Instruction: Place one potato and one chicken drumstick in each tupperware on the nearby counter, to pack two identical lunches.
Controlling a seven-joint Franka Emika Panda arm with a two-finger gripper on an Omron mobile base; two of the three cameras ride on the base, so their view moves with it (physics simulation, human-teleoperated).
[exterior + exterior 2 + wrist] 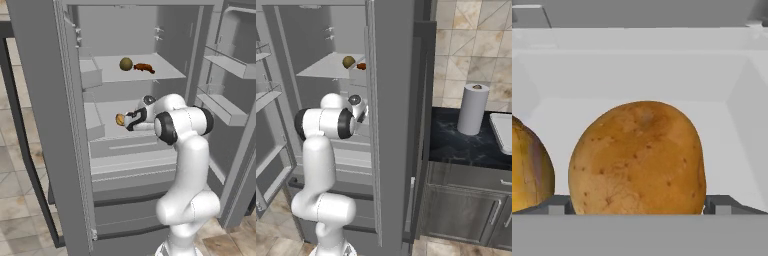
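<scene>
In the hand view a large brown potato [637, 160] sits between my open gripper [637, 206], its fingertips [557, 205] flanking the potato's lower sides without closing on it. The left base view has the gripper [126, 120] reaching into the fridge's middle shelf at this potato [120, 119]. On the upper shelf lie another potato [126, 63] and a chicken drumstick [144, 67], seen again as potato [348, 62] and drumstick [361, 66]. A pale shallow container [502, 131], possibly a tupperware, sits at the counter's right edge.
A yellow-brown item [529, 167] lies just left of the potato, cut off by the frame. The fridge doors [40, 125] stand open on both sides of my arm. A paper towel roll [472, 109] stands on the dark counter [456, 140].
</scene>
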